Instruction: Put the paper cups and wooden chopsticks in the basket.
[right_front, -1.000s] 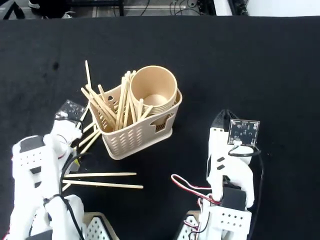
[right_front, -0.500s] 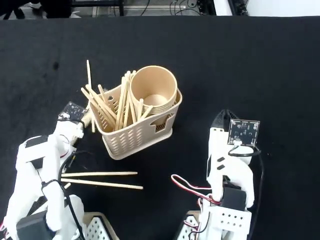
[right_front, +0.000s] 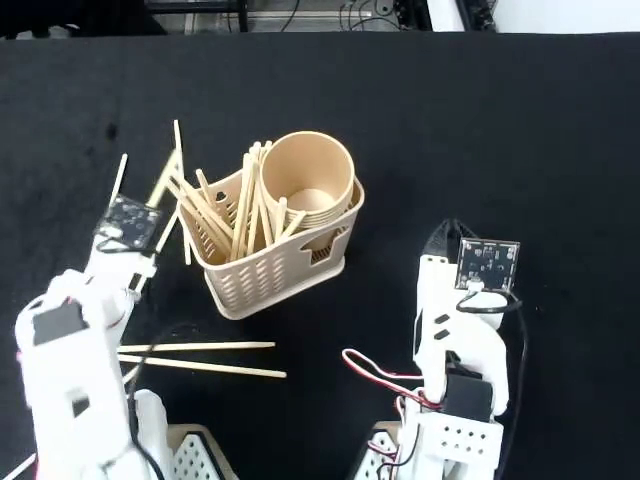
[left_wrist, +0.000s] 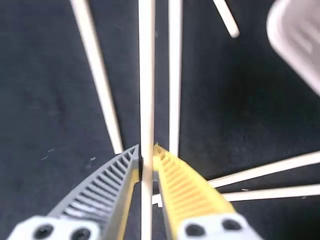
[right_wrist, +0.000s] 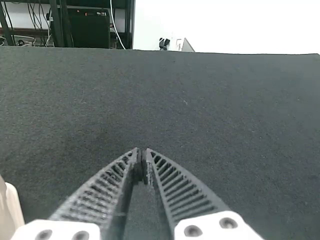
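I read the left gripper (left_wrist: 146, 159) as pinched on a single wooden chopstick (left_wrist: 146, 75), held just beside the basket (right_front: 270, 272) on its side facing the table's left edge. The basket stands left of the table's centre, holding a bundle of chopsticks (right_front: 235, 215) and the nested paper cups (right_front: 310, 170); two loose chopsticks (right_front: 200, 358) lie on the black table (right_front: 520, 130) between it and the near edge. The right gripper (right_wrist: 142, 161) has its jaws together on nothing, right of the table's centre.
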